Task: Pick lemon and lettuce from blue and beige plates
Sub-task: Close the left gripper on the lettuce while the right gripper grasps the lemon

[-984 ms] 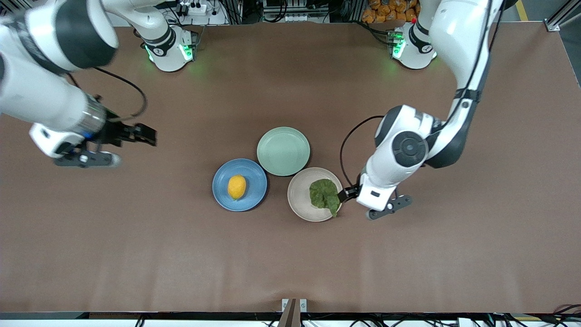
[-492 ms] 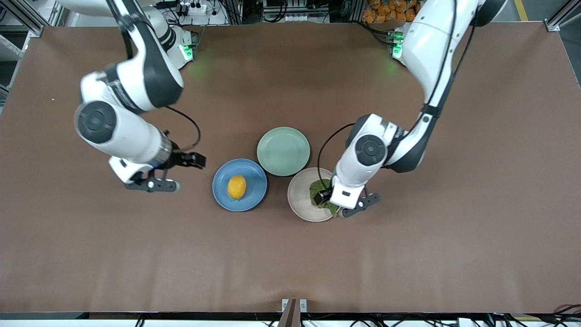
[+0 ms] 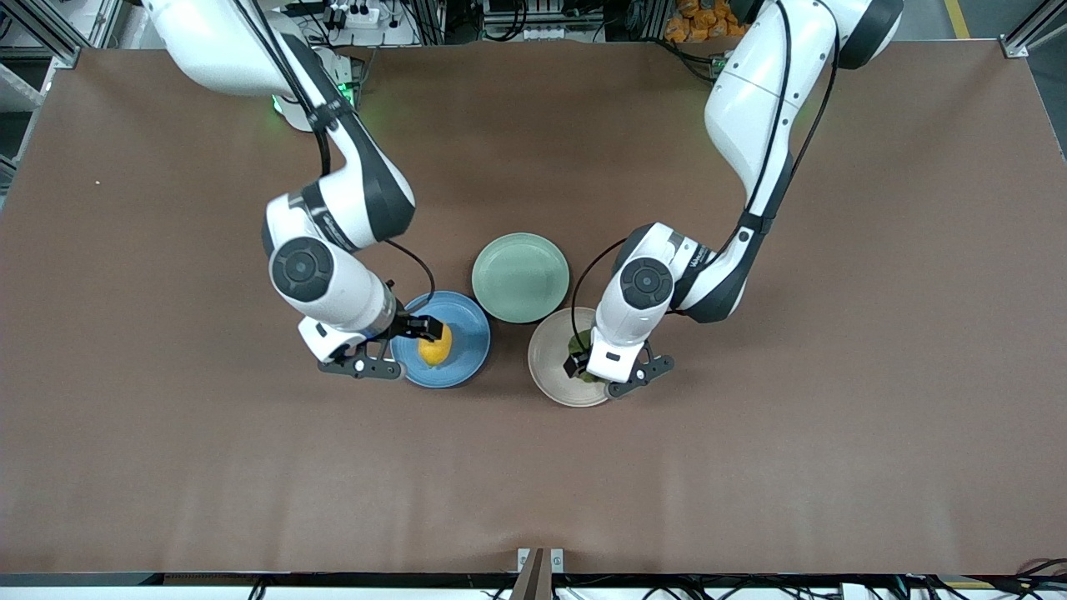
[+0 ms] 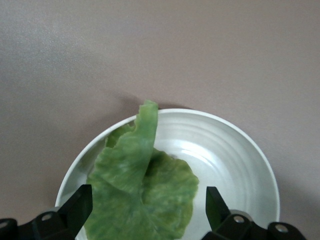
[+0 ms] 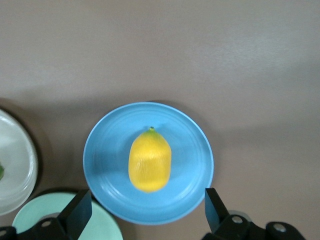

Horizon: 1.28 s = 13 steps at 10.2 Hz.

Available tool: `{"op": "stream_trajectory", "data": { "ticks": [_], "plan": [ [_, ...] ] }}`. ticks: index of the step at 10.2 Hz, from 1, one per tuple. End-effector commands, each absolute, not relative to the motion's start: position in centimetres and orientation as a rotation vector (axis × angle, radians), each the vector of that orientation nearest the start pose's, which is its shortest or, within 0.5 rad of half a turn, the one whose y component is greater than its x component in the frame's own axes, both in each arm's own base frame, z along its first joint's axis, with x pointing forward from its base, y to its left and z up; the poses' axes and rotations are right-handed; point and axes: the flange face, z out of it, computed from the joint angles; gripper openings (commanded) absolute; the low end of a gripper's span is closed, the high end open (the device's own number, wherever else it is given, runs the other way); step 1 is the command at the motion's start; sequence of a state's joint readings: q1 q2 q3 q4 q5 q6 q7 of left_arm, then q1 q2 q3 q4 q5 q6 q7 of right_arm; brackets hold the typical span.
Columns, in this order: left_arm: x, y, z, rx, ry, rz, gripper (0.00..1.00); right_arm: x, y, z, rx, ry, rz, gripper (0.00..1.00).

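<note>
Logged: my right hand [image 3: 423, 327] has swung in over the lemon [image 3: 436, 345] on the blue plate [image 3: 467, 350], my left hand [image 3: 575, 365] over the lettuce [image 4: 142, 192] on the beige plate [image 3: 546, 362], both wide open, holding nothing, grasps next.

Bright yellow lemon [image 5: 150, 161], medium blue plate [image 5: 192, 147], dark green crinkled lettuce [image 4: 140, 195], beige plate [image 4: 235, 160], mint-green plate [image 3: 520, 277], brown table [image 3: 750, 467]

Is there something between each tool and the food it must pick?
Nothing visible. The open right tool hangs over the lemon on the blue plate; the open left tool over the lettuce on the beige plate.
</note>
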State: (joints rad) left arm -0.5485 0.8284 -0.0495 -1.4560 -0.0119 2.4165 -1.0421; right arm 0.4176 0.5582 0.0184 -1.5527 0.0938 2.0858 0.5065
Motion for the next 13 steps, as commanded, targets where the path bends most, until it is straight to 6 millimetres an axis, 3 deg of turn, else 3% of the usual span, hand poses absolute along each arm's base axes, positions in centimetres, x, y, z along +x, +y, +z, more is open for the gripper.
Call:
{"op": "stream_trajectory", "data": {
  "ticks": [1,3,4,5,6,7,8,11,12,13],
  "plan": [
    [61.4,-41.1,19.5,-3.171,-0.774,-0.138,1.0,62.3,30.1,29.5,-3.055,0.205,0.062,1.0],
    [61.1,-41.3,18.5,-3.165,-0.765,-0.123,1.0,61.8,30.1,25.4,-3.044,0.207,0.002,1.0],
    [60.9,-41.3,17.9,-3.161,-0.759,-0.115,1.0,61.5,30.7,24.5,-3.049,0.191,0.003,1.0],
    [61.1,-41.1,17.7,-3.159,-0.724,-0.137,0.9,61.4,30.8,24.1,-3.053,0.203,0.007,1.0],
    [61.2,-41.2,17.8,-3.16,-0.722,-0.164,0.17,61.2,31.2,23.3,-3.054,0.213,0.004,1.0],
    [61.1,-41.3,17.7,-3.159,-0.717,-0.164,0.0,61.0,31.7,22.4,-3.052,0.23,-0.004,1.0],
    [60.9,-41.5,17.8,-3.162,-0.708,-0.166,0.0,60.8,32.1,21.9,-3.06,0.219,-0.004,1.0],
    [61.0,-41.7,18.7,-3.169,-0.712,-0.181,0.0,60.8,31.8,21.4,-3.078,0.203,-0.003,0.48],
    [61.2,-41.7,19.7,-3.175,-0.718,-0.192,0.0,60.8,31.7,21.3,-3.08,0.202,-0.002,0.36],
    [61.4,-41.7,20.7,-3.182,-0.724,-0.204,0.0,60.9,31.6,21.4,-3.081,0.197,0.0,0.3]
  ]
}}
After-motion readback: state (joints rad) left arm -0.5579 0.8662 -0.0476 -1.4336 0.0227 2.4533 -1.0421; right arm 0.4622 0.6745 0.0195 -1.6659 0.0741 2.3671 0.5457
